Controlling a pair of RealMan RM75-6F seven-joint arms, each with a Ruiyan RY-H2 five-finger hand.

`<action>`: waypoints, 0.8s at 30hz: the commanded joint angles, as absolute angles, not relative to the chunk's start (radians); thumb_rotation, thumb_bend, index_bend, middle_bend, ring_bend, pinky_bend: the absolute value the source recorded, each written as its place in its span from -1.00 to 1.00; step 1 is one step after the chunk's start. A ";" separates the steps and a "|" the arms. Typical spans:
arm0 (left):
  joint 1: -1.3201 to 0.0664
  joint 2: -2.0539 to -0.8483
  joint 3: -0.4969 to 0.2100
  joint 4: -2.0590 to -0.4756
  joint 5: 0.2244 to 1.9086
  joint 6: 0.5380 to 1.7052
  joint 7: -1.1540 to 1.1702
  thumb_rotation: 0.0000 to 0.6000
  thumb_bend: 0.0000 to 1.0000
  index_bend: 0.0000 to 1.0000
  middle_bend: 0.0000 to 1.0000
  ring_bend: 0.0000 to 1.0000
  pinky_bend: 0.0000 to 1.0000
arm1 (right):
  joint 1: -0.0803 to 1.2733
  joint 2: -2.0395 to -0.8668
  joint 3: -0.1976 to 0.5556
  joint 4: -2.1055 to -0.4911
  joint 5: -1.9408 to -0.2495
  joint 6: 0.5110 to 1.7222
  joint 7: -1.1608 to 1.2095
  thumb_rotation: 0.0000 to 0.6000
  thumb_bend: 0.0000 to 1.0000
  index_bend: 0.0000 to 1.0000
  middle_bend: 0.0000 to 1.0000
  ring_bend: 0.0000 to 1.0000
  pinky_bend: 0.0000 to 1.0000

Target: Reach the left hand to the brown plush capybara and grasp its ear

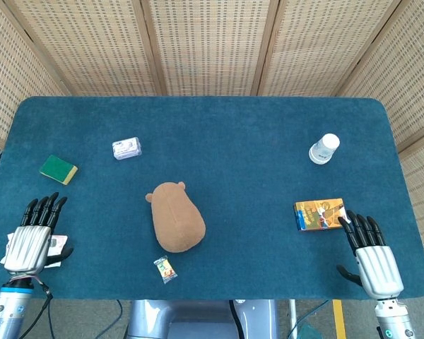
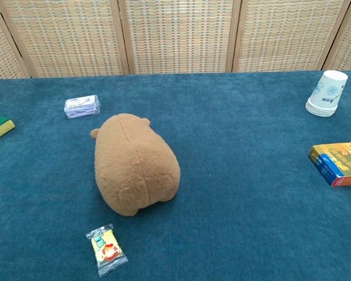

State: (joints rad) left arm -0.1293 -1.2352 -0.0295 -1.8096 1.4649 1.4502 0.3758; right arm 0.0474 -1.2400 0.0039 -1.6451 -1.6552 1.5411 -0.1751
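The brown plush capybara (image 1: 175,216) lies in the middle of the blue table, its head pointing away from me; it also fills the centre-left of the chest view (image 2: 134,164). Small ears show at its far end: one ear (image 1: 149,198) on the left, another ear (image 1: 181,186) on the right. My left hand (image 1: 30,236) hovers at the table's near left edge, fingers apart and holding nothing, well left of the plush. My right hand (image 1: 371,256) is at the near right edge, fingers spread, empty. Neither hand appears in the chest view.
A green sponge (image 1: 58,169) and a small wrapped packet (image 1: 126,147) lie at the left. A candy wrapper (image 1: 165,269) sits just in front of the plush. An orange box (image 1: 320,214) and a paper cup (image 1: 324,148) are on the right. A white card (image 1: 56,242) lies under the left hand.
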 commanded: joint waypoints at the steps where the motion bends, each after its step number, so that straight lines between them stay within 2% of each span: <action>1: -0.131 -1.238 -0.031 -1.809 1.462 1.448 0.375 1.00 -0.70 -1.00 -1.00 -1.00 -1.00 | 0.049 -1.241 0.004 -1.645 -1.655 1.539 -0.176 1.00 -0.75 -1.00 -1.00 -1.00 -1.00; 4: -0.137 -1.240 -0.038 -1.810 1.450 1.439 0.364 1.00 -0.70 -0.97 -1.00 -1.00 -1.00 | 0.050 -1.243 0.004 -1.641 -1.651 1.534 -0.175 1.00 -0.75 -1.00 -1.00 -1.00 -1.00; 9: -0.159 -1.242 -0.070 -1.828 1.397 1.400 0.317 1.00 -0.68 -0.73 -1.00 -1.00 -1.00 | 0.052 -1.245 0.008 -1.636 -1.637 1.525 -0.171 1.00 -0.75 -1.00 -1.00 -1.00 -1.00; 20: -0.316 -1.118 -0.233 -1.963 1.048 1.101 0.144 1.00 -0.59 -0.42 -1.00 -1.00 -1.00 | 0.065 -1.259 0.024 -1.618 -1.610 1.507 -0.171 1.00 -0.75 -0.99 -1.00 -1.00 -1.00; 24: -0.419 -1.069 -0.304 -1.950 0.834 0.967 0.139 1.00 -0.51 -0.35 -1.00 -1.00 -1.00 | 0.069 -1.266 0.031 -1.607 -1.590 1.496 -0.174 1.00 -0.75 -0.99 -1.00 -1.00 -1.00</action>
State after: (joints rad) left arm -0.3245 -1.1238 -0.2322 -1.9416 0.9959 1.0842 0.1613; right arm 0.0680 -1.2640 0.0289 -1.6103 -1.5941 1.4985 -0.1731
